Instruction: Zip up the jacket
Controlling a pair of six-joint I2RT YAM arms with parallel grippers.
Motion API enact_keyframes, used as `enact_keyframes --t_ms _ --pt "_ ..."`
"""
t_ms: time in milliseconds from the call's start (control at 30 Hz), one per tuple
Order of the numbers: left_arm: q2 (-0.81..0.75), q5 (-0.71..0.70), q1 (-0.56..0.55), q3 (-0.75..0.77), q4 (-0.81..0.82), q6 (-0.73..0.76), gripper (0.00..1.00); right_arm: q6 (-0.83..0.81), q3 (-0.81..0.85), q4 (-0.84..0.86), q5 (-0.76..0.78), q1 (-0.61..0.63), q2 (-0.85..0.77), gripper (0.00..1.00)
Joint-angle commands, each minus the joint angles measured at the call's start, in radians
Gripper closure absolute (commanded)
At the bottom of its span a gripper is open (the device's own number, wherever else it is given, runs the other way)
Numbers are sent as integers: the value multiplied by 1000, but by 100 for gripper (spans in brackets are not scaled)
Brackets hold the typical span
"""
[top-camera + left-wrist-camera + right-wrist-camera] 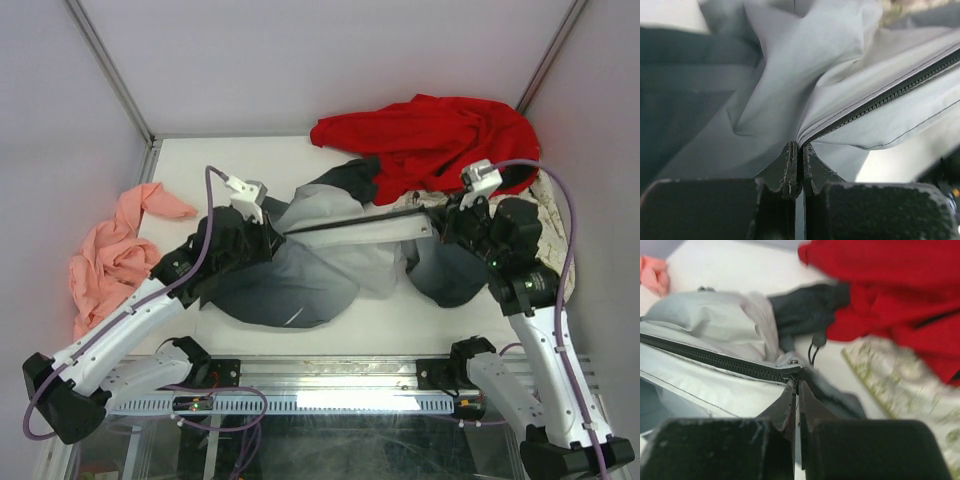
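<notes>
Two tools pinch the jacket [300,280], lying just beside the red garment [430,140]: your left tool [797,150] clamps the zipper's [880,98] end farthest from it, your right tool [794,385] apparently the slider [791,371]. Open both tools; let go of the jacket.

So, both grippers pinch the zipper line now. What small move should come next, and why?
Probably both grippers should open and let go of the jacket. The zipper looks closed and taut between them.
</notes>
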Motion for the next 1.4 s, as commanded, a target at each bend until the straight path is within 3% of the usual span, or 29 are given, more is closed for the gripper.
enact_keyframes --t_ms 0,167,200,267,500,600,767,1033,1367 --pt "-85 11 48 -160 -52 -160 100 83 -144 98 206 -58 -128 100" --pt "-133 69 50 -264 2 -275 100 191 -269 120 192 -57 -219 100" --pt "-140 65 50 -260 -2 -279 95 205 -279 118 207 -57 -236 97" --pt "-165 46 49 -230 -25 -281 71 223 -283 101 249 -58 -266 82" --pt "-313 -97 49 -74 -83 -176 29 171 -216 -8 317 -58 -380 19" --pt "-388 -169 49 -45 -76 -119 18 158 -209 -40 358 -57 -430 1" --pt "-517 -280 49 -57 6 -4 1 186 -239 -38 498 -57 -514 1" --pt "-748 -419 50 -257 195 57 1 226 -328 21 551 -57 -652 1" --pt "-737 -435 57 -268 166 59 1 242 -341 21 611 -58 -709 1"
